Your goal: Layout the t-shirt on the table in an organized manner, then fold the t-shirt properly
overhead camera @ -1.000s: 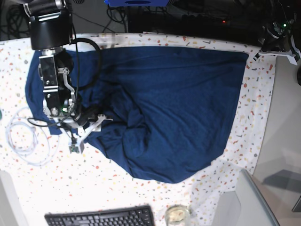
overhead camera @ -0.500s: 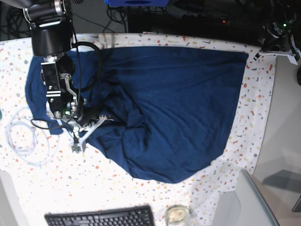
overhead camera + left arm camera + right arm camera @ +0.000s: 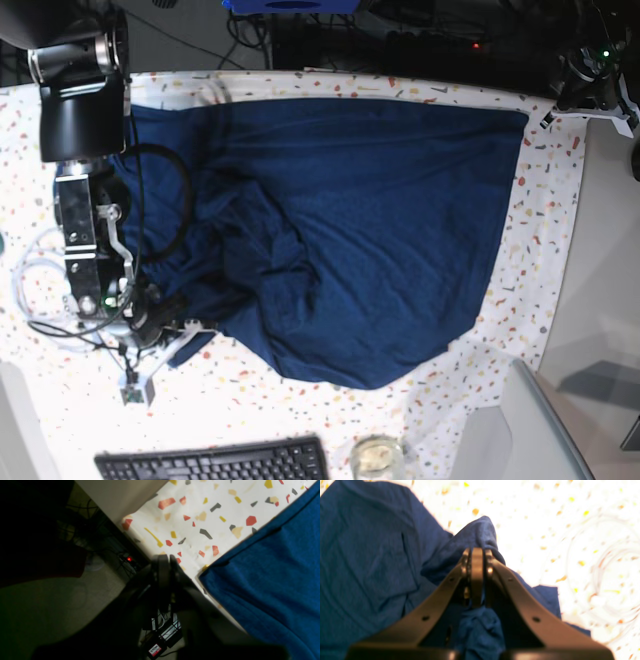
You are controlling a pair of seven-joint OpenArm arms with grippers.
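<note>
The t-shirt (image 3: pixel 350 230) lies spread over most of the speckled worktop (image 3: pixel 545 260), flat along its far and right parts and bunched into folds toward the left. In the base view the right gripper (image 3: pixel 180 335) sits low at the shirt's near-left edge, over the speckled cloth just beside a coil of pale cable (image 3: pixel 40 290). The right wrist view shows its jaws pressed together on a fold of the navy fabric: a ridge of cloth rises past the tips and more of it hangs bunched beneath them, with the rest of the t-shirt (image 3: pixel 370 560) trailing off to the left.

The left gripper (image 3: pixel 163 562) is at the far right corner of the worktop (image 3: pixel 200 512), its jaws pressed together with nothing between them. The hemmed corner of the t-shirt (image 3: pixel 270 580) lies near them, to their left, not touching. A black keyboard (image 3: pixel 215 462) and a small glass (image 3: pixel 377 457) sit at the near edge.
</note>
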